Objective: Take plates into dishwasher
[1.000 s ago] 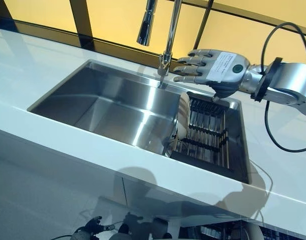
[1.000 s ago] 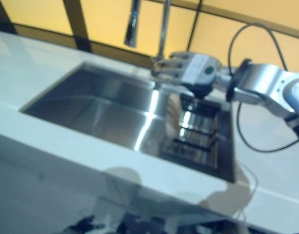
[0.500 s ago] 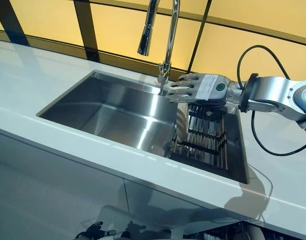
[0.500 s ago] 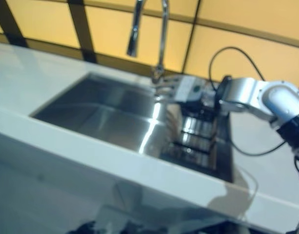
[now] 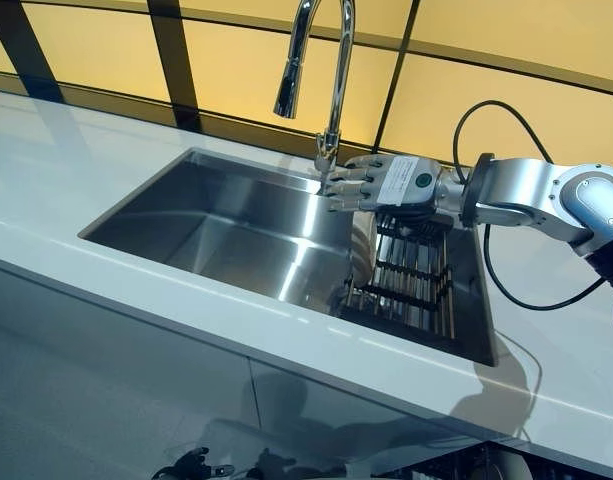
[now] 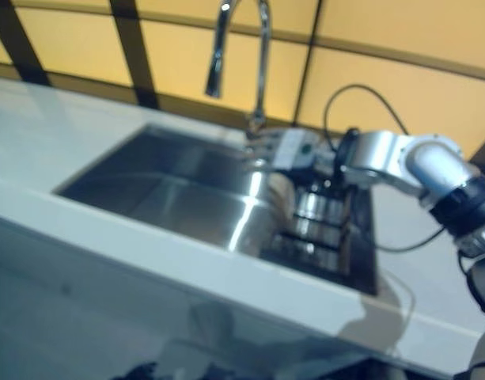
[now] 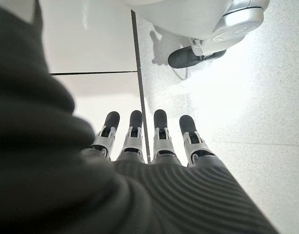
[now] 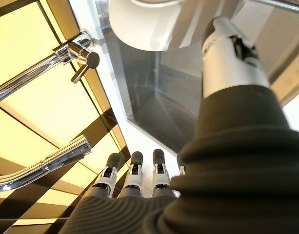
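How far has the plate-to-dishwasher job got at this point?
Early. Nothing looks done: a plate stands on edge in the rack at the sink's right end. In hand: the right robot hand, fingers straight, hovers just above the plate, not gripping. The left robot hand hangs idle over the floor. Left: grasp, lift, carry, load.

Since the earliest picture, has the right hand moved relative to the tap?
Yes. The right hand has come down and in toward the tap base, above the rack.
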### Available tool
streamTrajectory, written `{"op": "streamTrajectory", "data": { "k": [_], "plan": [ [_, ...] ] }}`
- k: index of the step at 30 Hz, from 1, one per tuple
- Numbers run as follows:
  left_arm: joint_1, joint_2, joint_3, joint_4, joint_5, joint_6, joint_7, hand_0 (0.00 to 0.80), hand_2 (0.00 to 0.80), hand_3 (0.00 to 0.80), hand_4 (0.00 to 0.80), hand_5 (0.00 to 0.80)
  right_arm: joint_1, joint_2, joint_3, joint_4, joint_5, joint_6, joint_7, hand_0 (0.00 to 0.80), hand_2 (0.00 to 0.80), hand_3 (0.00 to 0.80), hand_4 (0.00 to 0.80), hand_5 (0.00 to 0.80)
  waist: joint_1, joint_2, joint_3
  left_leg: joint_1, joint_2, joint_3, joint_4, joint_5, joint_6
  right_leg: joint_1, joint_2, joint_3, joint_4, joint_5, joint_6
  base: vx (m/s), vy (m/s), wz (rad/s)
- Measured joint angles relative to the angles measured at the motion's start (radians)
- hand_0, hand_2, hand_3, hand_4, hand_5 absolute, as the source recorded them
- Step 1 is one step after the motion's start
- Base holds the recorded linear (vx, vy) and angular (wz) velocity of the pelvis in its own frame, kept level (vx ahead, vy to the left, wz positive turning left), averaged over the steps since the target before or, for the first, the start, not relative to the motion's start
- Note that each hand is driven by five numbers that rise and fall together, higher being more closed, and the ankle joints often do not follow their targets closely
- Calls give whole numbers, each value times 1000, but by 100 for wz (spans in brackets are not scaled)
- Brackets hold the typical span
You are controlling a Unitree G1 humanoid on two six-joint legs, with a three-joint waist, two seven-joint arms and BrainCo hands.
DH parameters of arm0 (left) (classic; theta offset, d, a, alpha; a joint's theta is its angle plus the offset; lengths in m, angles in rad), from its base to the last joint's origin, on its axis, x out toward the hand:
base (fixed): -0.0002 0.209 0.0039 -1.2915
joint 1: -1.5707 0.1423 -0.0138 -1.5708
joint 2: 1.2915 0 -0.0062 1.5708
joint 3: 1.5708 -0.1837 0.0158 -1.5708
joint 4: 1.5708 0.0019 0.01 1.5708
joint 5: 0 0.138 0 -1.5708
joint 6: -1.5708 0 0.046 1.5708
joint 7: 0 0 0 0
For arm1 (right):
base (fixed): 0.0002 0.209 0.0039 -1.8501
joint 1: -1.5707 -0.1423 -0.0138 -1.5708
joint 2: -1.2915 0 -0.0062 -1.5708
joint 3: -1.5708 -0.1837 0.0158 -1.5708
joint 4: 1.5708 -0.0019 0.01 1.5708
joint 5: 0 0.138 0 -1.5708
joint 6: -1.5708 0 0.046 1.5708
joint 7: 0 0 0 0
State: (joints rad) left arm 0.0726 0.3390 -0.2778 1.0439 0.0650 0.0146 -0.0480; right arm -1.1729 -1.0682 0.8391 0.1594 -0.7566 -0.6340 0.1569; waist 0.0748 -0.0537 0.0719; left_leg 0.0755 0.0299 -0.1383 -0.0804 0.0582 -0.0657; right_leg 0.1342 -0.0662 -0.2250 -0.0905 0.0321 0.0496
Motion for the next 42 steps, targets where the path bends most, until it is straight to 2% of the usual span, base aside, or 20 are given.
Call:
{"op": "streamTrajectory", "data": {
  "k": [24, 28, 35, 42],
  "plan": [
    [5, -1, -7, 0, 32, 0, -12, 0, 0, 0, 0, 0, 0, 40, 6, 10, 1, 0, 36, 0, 0, 0, 0, 0, 35, -3, -2, 1, 0, 0, 0, 0, 0, 0, 1, 0, 0, -1, 1, 4, -1, 0],
    [4, -1, -7, -1, 33, 0, -13, 0, 0, 0, 0, 0, 0, 45, 39, 23, 1, 0, 47, 0, 0, 0, 0, 0, 41, -7, -2, 1, 0, 1, 1, 0, 0, 1, 1, 0, 0, -1, 2, 0, 0, 0],
    [3, 2, -7, -14, 33, 2, -15, 0, 0, 0, 0, 0, 0, 86, 42, 44, 6, 0, 110, 0, 0, 0, 0, 0, 55, -16, 2, 1, 0, 0, 2, 0, -1, 1, 1, -1, 0, -2, 4, 0, 0, 0],
    [3, 15, -7, -27, 33, 13, -16, 0, 0, 0, 0, 0, 0, 108, 48, 73, 6, 0, 124, 0, 0, 0, 0, 0, 56, -30, 12, 0, 0, -1, 1, 0, -1, 1, 0, -2, -1, -3, 4, 0, 0, 0]
  ]
}}
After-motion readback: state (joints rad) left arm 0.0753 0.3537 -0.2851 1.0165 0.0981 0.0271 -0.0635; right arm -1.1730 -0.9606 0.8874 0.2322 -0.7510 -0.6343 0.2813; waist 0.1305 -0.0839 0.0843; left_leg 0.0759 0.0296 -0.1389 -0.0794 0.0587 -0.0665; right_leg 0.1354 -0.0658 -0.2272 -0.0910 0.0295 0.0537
